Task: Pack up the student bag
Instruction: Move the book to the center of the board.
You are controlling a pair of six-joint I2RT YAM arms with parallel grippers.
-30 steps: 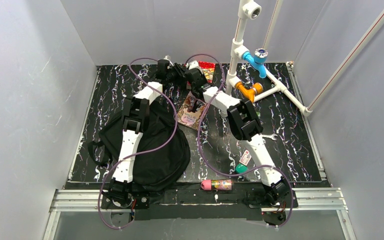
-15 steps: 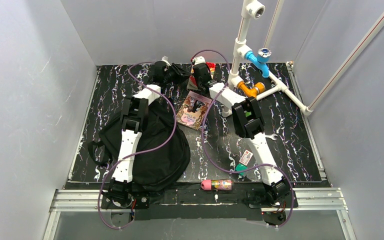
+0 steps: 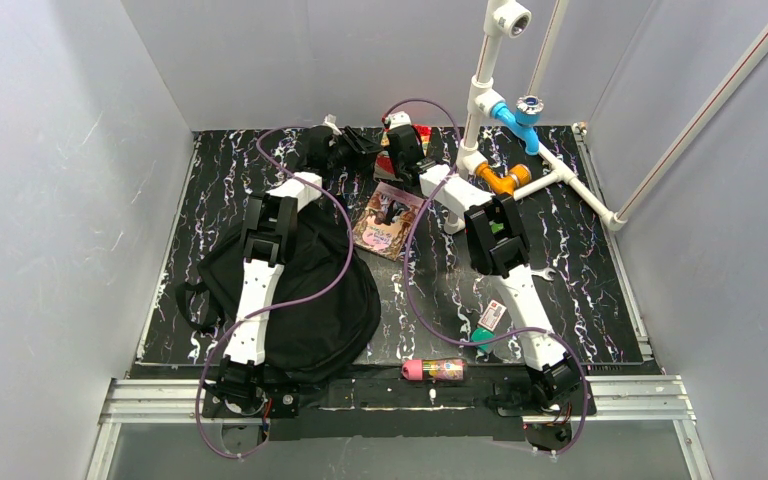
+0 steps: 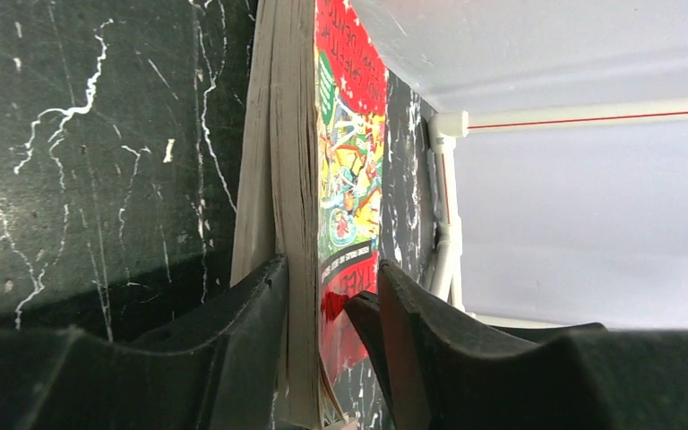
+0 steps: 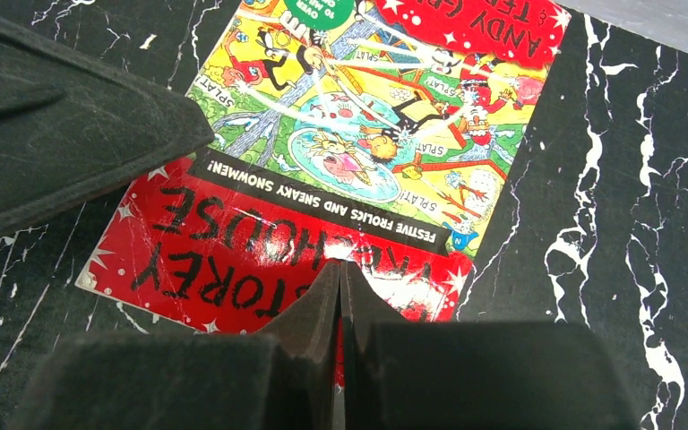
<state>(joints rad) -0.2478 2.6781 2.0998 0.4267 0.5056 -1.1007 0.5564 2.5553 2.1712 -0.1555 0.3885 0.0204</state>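
- Straddling the page edge of the thick red paperback book with the cartoon cover [image 4: 351, 161], your left jaws stand part-open at the far middle of the black, white-veined marble-look surface [image 3: 580, 260]. One finger [image 4: 242, 313] lies against the page block. The other [image 4: 412, 322] sits just off the cover with a sliver of gap.
- Your right jaws are pressed together with nothing between them, their tips over the red lower band of that same cover. You cannot tell from the wrist view whether they touch it.
- Your student bag, the large soft black fabric backpack [image 3: 330, 320], lies at the near left of the surface, under the left arm and well apart from the red book.
- A second book with a pinkish illustrated cover [image 3: 388, 218] lies flat between the bag and the right arm.
- A small pink cylindrical case [image 3: 434, 370] lies at the near edge, between the two arm bases.
- A white pipe frame [image 3: 481, 62] with one blue and one orange valve stands at the far right.
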